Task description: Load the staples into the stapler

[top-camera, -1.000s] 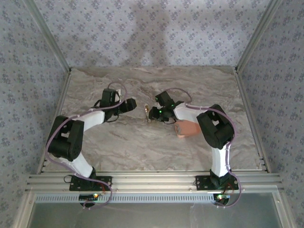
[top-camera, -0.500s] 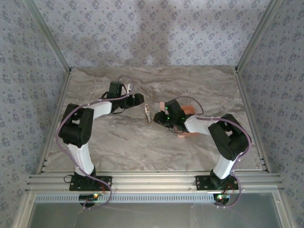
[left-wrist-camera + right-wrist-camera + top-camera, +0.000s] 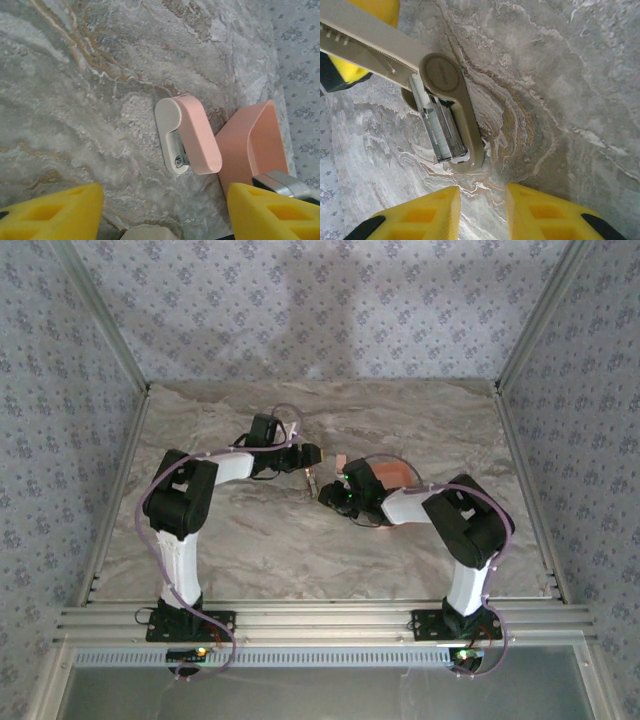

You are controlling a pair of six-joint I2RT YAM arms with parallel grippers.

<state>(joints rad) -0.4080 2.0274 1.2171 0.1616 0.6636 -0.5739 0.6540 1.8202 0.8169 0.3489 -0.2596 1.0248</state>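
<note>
Stapler (image 3: pixel 192 132): I found it at the bottom edge of the left wrist view, between the fingers
Left gripper (image 3: pixel 162 207): jaws stood wide, holding nothing, lower frame
Right gripper (image 3: pixel 483 202): jaws stood narrowly apart, empty

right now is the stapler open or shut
Open: the stapler lies with its beige top swung away from the beige-brown base, metal staple channel exposed.

Soft, even light from above fills the overhead view, which looks slightly washed out and coarse. A broad, faint shadow lies on the back wall (image 3: pixel 320 300). Both wrist views are moderately lit and mostly cool grey. The tabletop (image 3: pixel 75 100) veining is crisp, and the stapler (image 3: pixel 192 132) casts a thin, soft shadow. The end effectors' yellow fingers (image 3: pixel 55 212) are blurred at the bottom edges.
</note>
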